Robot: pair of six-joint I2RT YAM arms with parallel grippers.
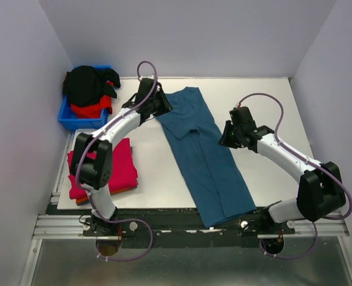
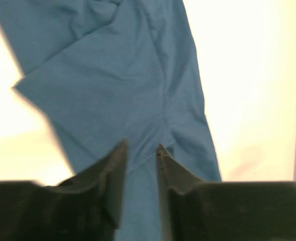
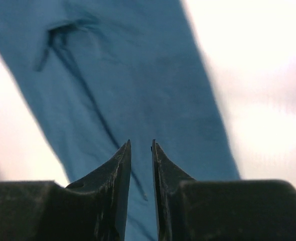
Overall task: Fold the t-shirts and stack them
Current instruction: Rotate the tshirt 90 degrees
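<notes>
The large teal-blue t-shirt [image 1: 207, 164] lies folded into a long narrow strip across the table, its lower end hanging over the front edge. My left gripper [image 1: 164, 108] hovers at the strip's upper left edge. In the left wrist view the left gripper [image 2: 140, 146] has its jaws a little apart with nothing between them, above the shirt [image 2: 118, 75]. My right gripper [image 1: 224, 140] hovers at the strip's right edge, mid-length. In the right wrist view the right gripper [image 3: 140, 143] is also narrowly open and empty over the shirt [image 3: 138, 75].
A folded crimson-pink shirt [image 1: 107, 167] lies on an orange one [image 1: 107, 193] at the table's left front. A bright-blue bin [image 1: 72, 119] at the back left holds a black shirt [image 1: 86, 84] and a red one [image 1: 91, 109]. Walls stand on three sides.
</notes>
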